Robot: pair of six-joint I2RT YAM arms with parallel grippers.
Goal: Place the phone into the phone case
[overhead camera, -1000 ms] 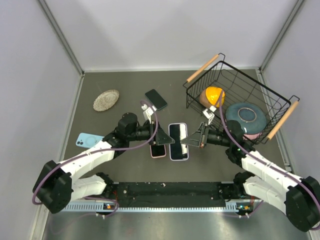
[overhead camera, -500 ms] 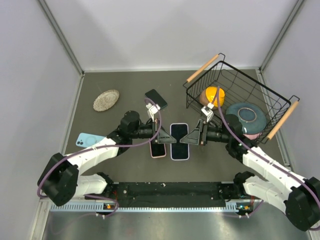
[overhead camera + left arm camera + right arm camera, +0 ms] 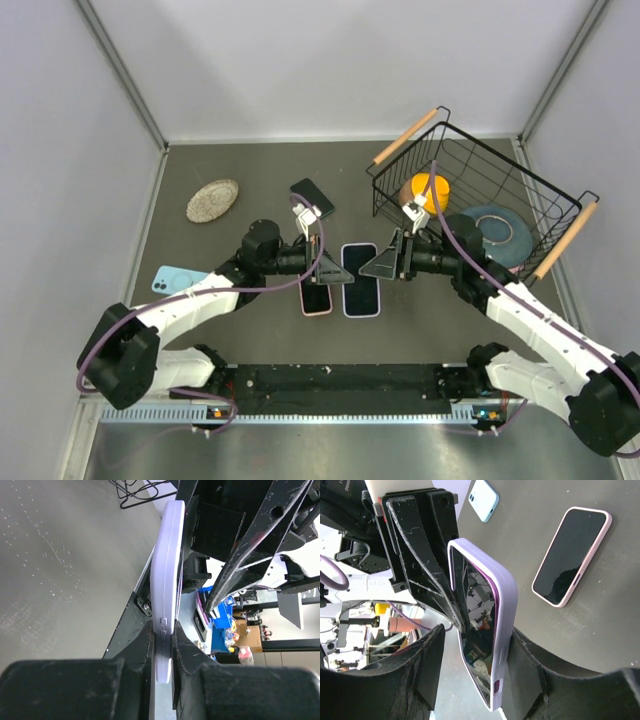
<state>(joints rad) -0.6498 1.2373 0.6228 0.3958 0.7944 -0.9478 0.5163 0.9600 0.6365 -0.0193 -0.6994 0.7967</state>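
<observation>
A dark-screened phone in a lilac case (image 3: 361,283) is held between both arms at the table's middle. My left gripper (image 3: 338,273) is shut on it, one finger on the screen and one on the back, as the left wrist view shows (image 3: 162,630) along the case's edge (image 3: 169,560). My right gripper (image 3: 374,267) is open and straddles the phone's thickness (image 3: 477,635). Its right pad (image 3: 522,665) is at the case's back and its left pad stands apart. A pink-cased phone (image 3: 316,299) lies flat beside them (image 3: 572,555).
A black phone (image 3: 312,199) lies behind the grippers. A light blue phone or case (image 3: 177,281) lies at the left. A small patterned plate (image 3: 212,200) is at the back left. A wire basket (image 3: 560,215) at the right holds an orange item and a blue plate.
My right gripper has opened around the lilac-cased phone. My left gripper has closed on it. The phone has barely shifted.
</observation>
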